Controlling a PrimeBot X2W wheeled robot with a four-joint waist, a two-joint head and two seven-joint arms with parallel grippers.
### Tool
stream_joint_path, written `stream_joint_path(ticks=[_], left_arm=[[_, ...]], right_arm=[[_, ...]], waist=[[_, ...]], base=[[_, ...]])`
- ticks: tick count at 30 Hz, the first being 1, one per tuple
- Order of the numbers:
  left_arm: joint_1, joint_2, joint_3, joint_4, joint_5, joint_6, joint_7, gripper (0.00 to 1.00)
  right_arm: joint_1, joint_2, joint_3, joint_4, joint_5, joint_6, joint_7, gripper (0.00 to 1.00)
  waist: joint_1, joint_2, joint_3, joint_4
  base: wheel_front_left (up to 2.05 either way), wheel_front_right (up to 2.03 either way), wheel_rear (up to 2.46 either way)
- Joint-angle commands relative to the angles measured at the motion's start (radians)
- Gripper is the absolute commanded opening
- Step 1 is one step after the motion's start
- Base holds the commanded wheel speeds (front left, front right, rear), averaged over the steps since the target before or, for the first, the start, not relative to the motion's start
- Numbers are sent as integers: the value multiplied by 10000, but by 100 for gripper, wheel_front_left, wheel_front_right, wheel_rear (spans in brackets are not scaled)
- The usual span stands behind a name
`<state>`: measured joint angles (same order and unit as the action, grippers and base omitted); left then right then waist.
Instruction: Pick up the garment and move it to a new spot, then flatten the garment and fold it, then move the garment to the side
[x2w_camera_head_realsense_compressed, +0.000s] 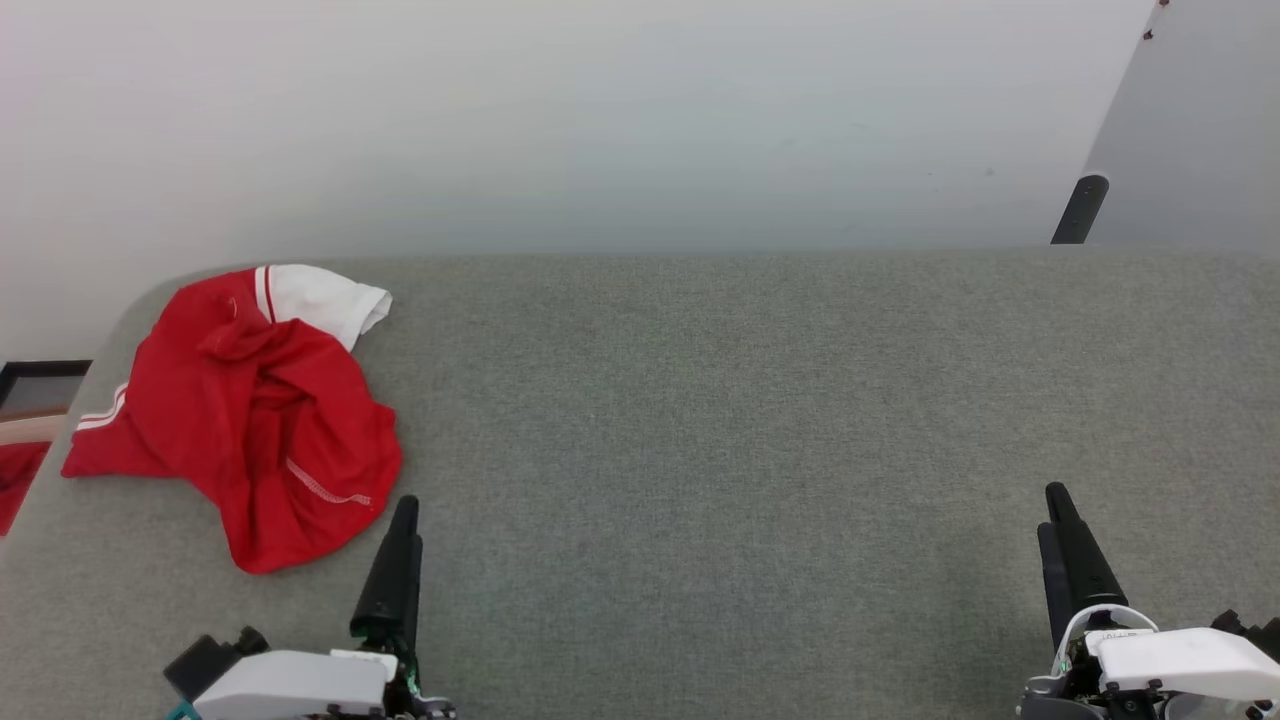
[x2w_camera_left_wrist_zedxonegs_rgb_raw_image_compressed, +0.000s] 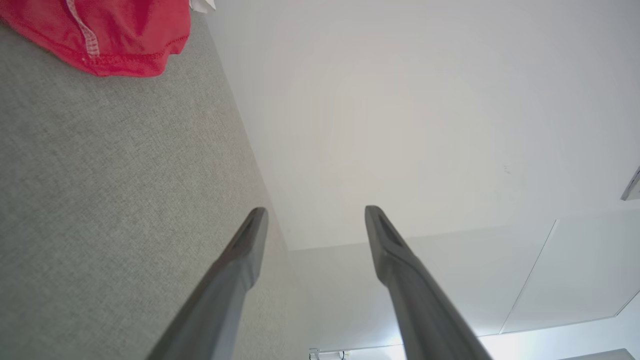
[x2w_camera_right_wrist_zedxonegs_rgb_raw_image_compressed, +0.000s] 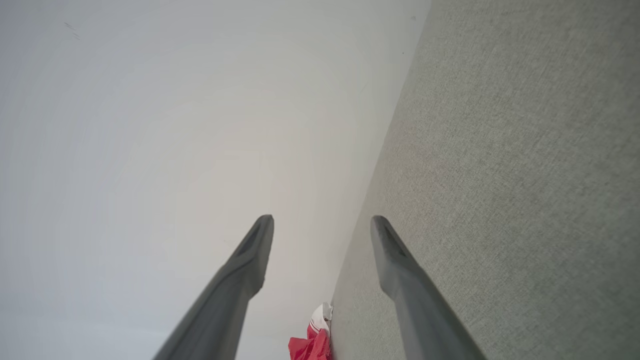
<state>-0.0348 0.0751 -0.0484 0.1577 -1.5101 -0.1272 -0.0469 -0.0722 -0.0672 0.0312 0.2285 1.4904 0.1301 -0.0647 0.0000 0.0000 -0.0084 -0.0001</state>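
The garment (x2w_camera_head_realsense_compressed: 250, 410) is a bright red T-shirt with a white sleeve and striped trim, lying crumpled at the far left of the grey fabric surface (x2w_camera_head_realsense_compressed: 720, 420). Its red hem (x2w_camera_left_wrist_zedxonegs_rgb_raw_image_compressed: 105, 35) shows at the top left of the left wrist view, and a small part of it (x2w_camera_right_wrist_zedxonegs_rgb_raw_image_compressed: 312, 342) shows low in the right wrist view. My left gripper (x2w_camera_head_realsense_compressed: 405, 510) stands just right of the garment's near edge, apart from it, open and empty (x2w_camera_left_wrist_zedxonegs_rgb_raw_image_compressed: 315, 215). My right gripper (x2w_camera_head_realsense_compressed: 1055, 500) is far off at the lower right, open and empty (x2w_camera_right_wrist_zedxonegs_rgb_raw_image_compressed: 322, 222).
A pale wall (x2w_camera_head_realsense_compressed: 600, 120) rises behind the grey surface. A dark cylindrical post (x2w_camera_head_realsense_compressed: 1080, 208) stands at the back right beside a slanted panel. At the left edge a dark frame (x2w_camera_head_realsense_compressed: 40, 385) and a bit of red cloth (x2w_camera_head_realsense_compressed: 18, 480) lie below the surface's rounded corner.
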Motion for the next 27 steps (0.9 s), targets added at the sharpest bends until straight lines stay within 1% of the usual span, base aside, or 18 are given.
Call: stream_joint_path(ticks=[1,4,8,12,16,19,24,27], left_arm=[[-99,102,-94,-150,240,-24,-125,100],[-104,178,-206,-106,516,-25,-220,100],[-123,324,-439,-60,1180,44,-425,100],[-167,445,-657,-33,1923,110,-616,100],[-204,530,-790,-76,2755,220,-793,100],[-234,636,-862,-57,3572,357,-894,100],[-292,807,-982,-67,5295,656,-1047,100],[-257,770,-967,-124,6168,761,-1132,100]], right_arm=[[-271,-106,91,-157,-210,5,-112,100],[-285,-186,185,-138,-491,6,-201,100],[-294,-333,397,-51,-1315,6,-370,100],[-322,-413,509,63,-2322,6,-532,100],[-361,-443,531,153,-3589,6,-650,100],[-365,-372,430,162,-4532,7,-735,100],[-348,-264,281,126,-6022,7,-871,100],[-330,-180,204,99,-6784,7,-955,100]], waist=[[0,0,-8,6],[0,0,-20,16],[0,0,-43,34],[0,0,-67,50],[0,0,-80,67],[0,0,-81,76],[0,0,-77,82],[0,0,-77,84]], base=[[0,0,0],[0,0,0],[0,0,0],[0,0,0],[0,0,0],[0,0,0],[0,0,0],[0,0,0]])
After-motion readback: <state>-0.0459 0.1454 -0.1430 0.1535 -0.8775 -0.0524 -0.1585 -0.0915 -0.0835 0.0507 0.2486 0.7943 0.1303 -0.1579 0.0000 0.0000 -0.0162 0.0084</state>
